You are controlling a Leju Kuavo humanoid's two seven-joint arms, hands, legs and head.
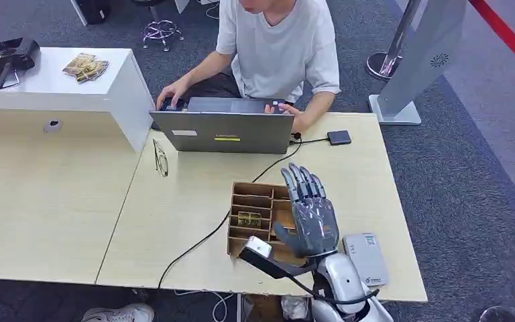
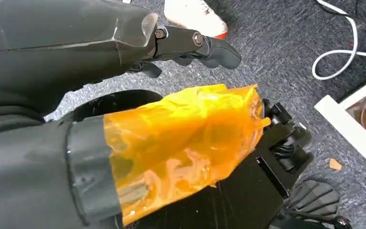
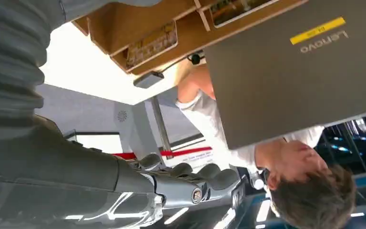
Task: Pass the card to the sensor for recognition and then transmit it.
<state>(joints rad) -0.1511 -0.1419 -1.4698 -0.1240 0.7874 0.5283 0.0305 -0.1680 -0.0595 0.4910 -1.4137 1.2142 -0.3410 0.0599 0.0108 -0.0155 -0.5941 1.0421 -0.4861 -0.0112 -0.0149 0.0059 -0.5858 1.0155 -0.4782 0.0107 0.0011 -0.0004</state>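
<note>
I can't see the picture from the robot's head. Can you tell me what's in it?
The robot's right hand is raised with its fingers spread, holding nothing, above a wooden tray of slots on a pale table. A grey card reader lies beside it. Across the table, a person in a white shirt types on a grey laptop.

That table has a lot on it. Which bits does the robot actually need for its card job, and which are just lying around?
For the job:
- wooden card tray
- cards in two slots
- white card reader, probably the sensor
- right hand, raised over the tray

Lying about:
- laptop a person is using
- glasses
- small black box
- packets on the white counter
</note>
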